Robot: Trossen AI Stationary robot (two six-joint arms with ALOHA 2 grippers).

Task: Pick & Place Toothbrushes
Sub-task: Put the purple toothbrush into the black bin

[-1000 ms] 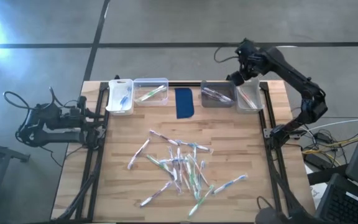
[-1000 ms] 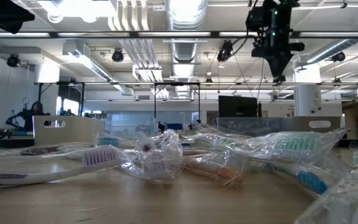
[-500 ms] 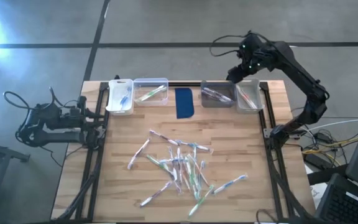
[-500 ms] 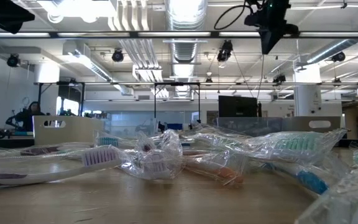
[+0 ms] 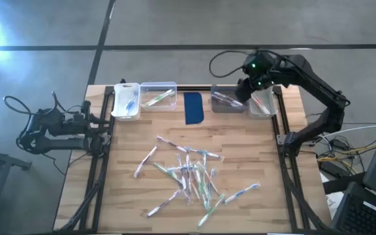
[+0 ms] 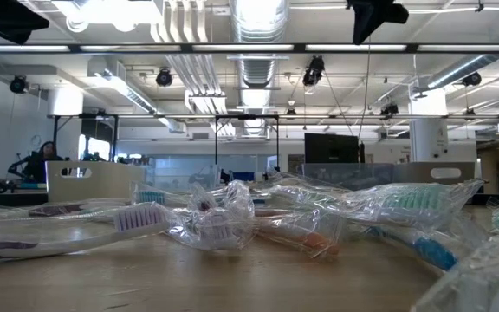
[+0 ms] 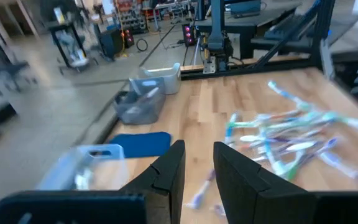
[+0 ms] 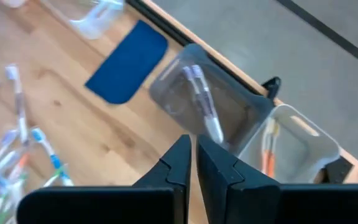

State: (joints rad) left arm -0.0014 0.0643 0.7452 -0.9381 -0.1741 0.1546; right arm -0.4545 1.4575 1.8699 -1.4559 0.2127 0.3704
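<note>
While the left gripper (image 5: pixel 103 125) sits parked off the table's left edge exactly as it was a second ago, the right gripper (image 5: pixel 242 85) has swung leftward from above the clear far-right bin (image 5: pixel 261 103) to hang over the grey bin (image 5: pixel 228 99), fingers now pressed together and empty. From overhead, four bins line the far edge: a white one (image 5: pixel 125 101) and a clear one (image 5: pixel 158 96) left of the dark blue pad (image 5: pixel 194 108), the grey and the other clear one right of it, each with a toothbrush or two inside. The loose toothbrushes (image 5: pixel 191 175) lie heaped mid-table, roughly fifteen, too tangled to count exactly. Down at table height, that heap fills the foreground in crinkly clear wrappers, and only the tip of the right arm shows at the top, higher than a second ago. Over to the left wrist camera: its two fingers (image 7: pixel 168 175) stand slightly apart, nothing between them, the heap and the far bins ahead. The right wrist camera looks down past its closed fingers (image 8: pixel 179 163) into the grey bin holding two brushes, with orange-handled ones in the clear bin beside it.
</note>
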